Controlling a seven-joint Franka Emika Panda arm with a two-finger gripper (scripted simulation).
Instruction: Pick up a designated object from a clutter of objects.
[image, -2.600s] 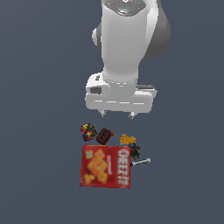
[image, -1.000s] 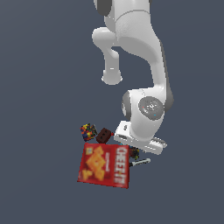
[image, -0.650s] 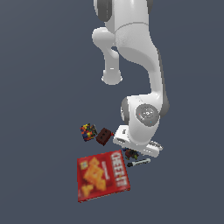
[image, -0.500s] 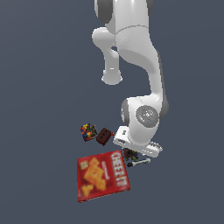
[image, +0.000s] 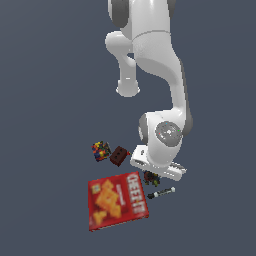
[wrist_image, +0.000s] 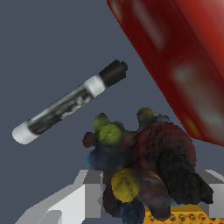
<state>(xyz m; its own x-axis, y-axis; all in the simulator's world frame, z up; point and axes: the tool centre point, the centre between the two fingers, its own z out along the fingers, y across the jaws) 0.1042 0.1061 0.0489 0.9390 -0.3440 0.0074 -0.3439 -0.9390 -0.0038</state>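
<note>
The designated object (wrist_image: 144, 175), a dark lumpy clump with yellow, green and red flecks, fills the gap between my grey fingers (wrist_image: 89, 192) in the wrist view. My gripper (wrist_image: 151, 177) is shut on it, a finger pressing each side. From outside, the gripper (image: 152, 175) is low over the floor, and the clump (image: 150, 177) peeks out beneath the white hand. The rest of the clutter lies close around it.
The red Cheez-It box (image: 117, 201) lies flat just to the exterior view's left of the clump, and its side (wrist_image: 175, 57) looms close. A black-and-white marker (image: 161, 193) (wrist_image: 70, 103) lies beside it. Brown block (image: 119, 156) and multicoloured cube (image: 101, 150) sit further back. An orange-yellow dotted piece (wrist_image: 192, 215) touches the clump.
The arm came down onto the clutter. The red box was pushed toward the exterior view's left and turned a little. In the last half second the marker and the clump shift slightly.
</note>
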